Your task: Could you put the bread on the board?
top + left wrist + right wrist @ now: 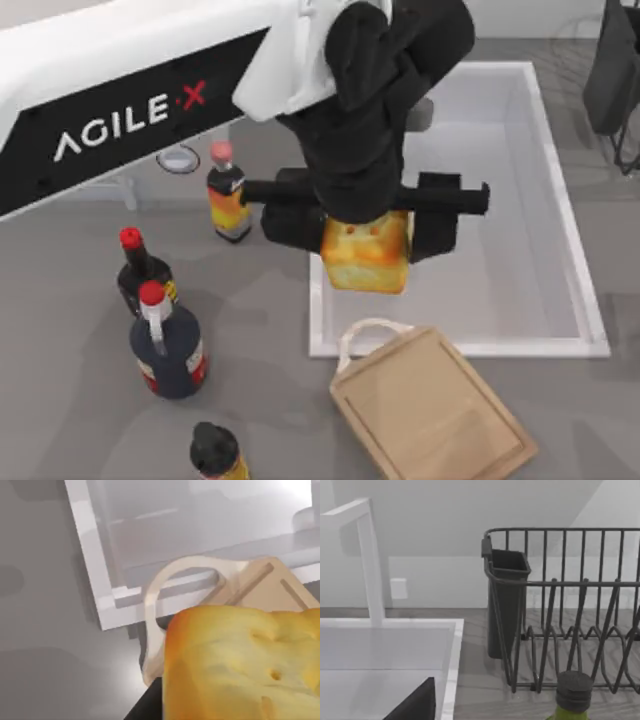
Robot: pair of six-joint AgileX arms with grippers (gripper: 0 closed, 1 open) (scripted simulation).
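The left arm (130, 90), across the frame's upper left, is white with a black side panel lettered "AGILE·X", the X red; its wrist and gripper (365, 215) are black.

Ahead of my right wrist I see a wire rack (580, 610) with a dark caddy (506, 600), a sink (385, 650), a faucet (367, 560), and a green bottle (572, 697) close below.

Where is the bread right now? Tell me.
In the top view the bread is held in the left gripper near the table's middle, over the sink's lower-left corner, just above the board.
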